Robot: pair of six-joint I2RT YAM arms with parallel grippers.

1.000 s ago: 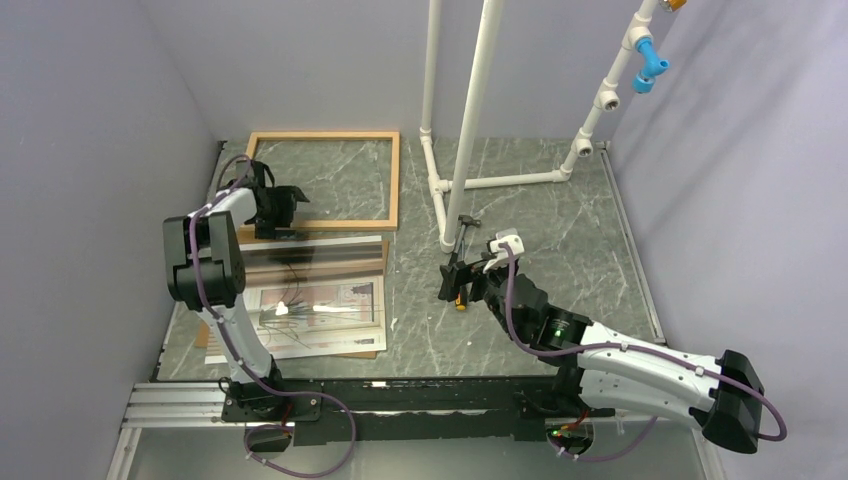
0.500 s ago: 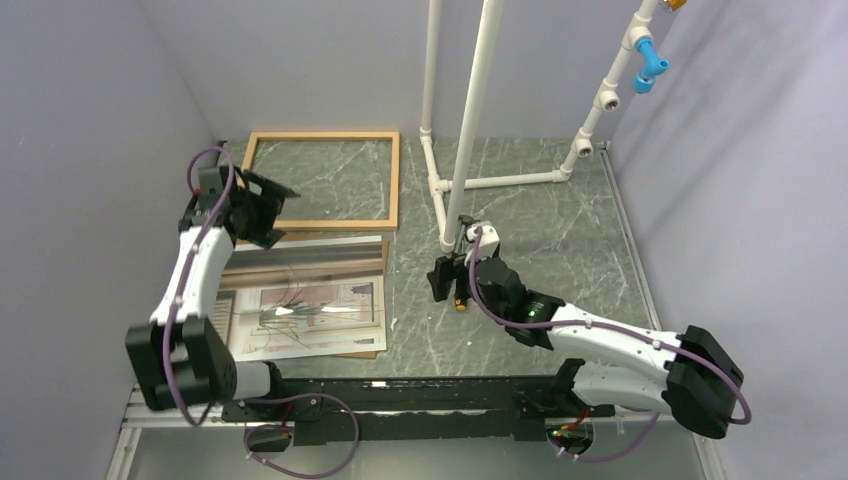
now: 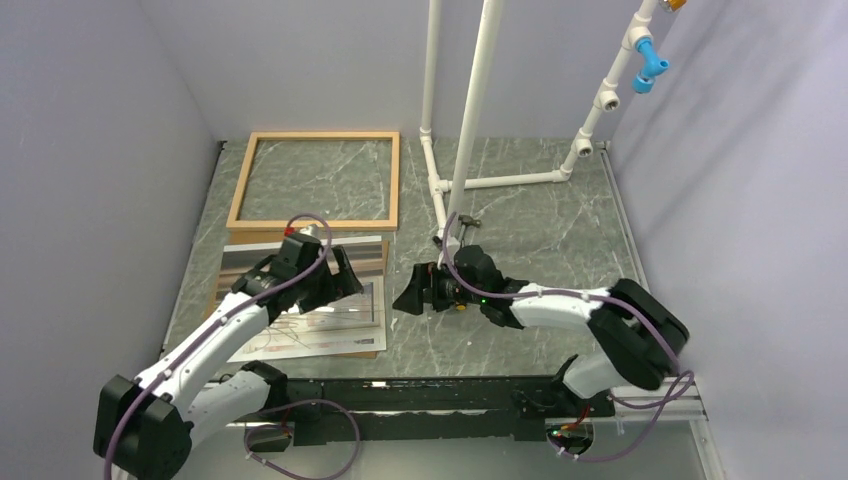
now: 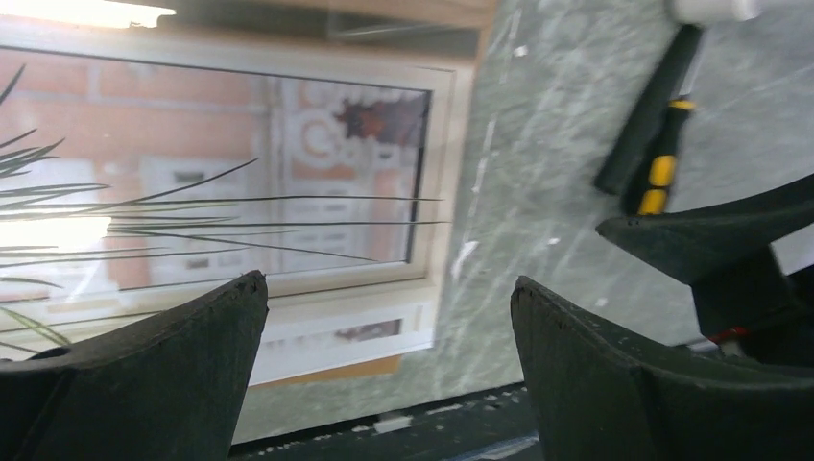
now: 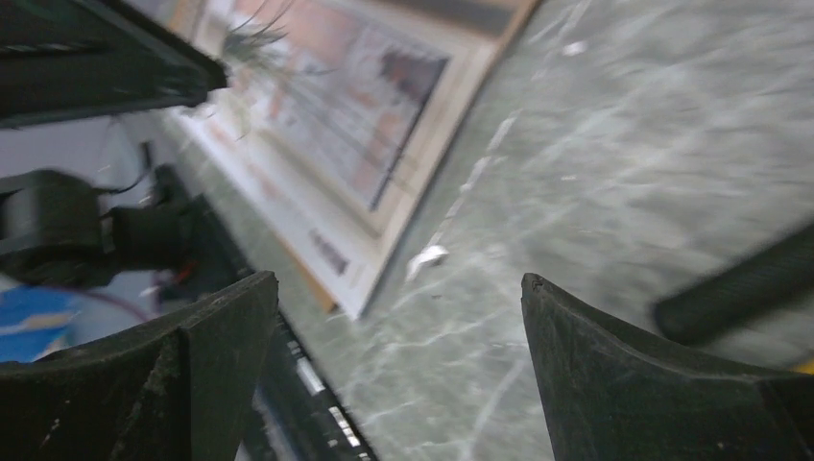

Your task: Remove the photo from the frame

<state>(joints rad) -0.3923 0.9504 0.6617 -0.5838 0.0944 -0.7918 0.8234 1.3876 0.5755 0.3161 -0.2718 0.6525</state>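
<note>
Over at the far left of the tabletop [image 3: 540, 230] we've got the frame [image 3: 322, 135] lying flat, with the marble showing straight through its opening. Closer to the arms, the photo [image 3: 340, 328] lies face up on a brown backing board [image 3: 372, 352], apart from the frame, with a shiny clear sheet [image 3: 300, 250] between the two. Our left hand [image 3: 340, 280] hovers over the photo's right half, fingers spread wide. Our right hand [image 3: 412, 298] sits low over the marble just beside the photo's right edge, pointing at it, also spread wide. A black-and-yellow tool [image 4: 645, 144] lies on the tabletop near that hand.
</note>
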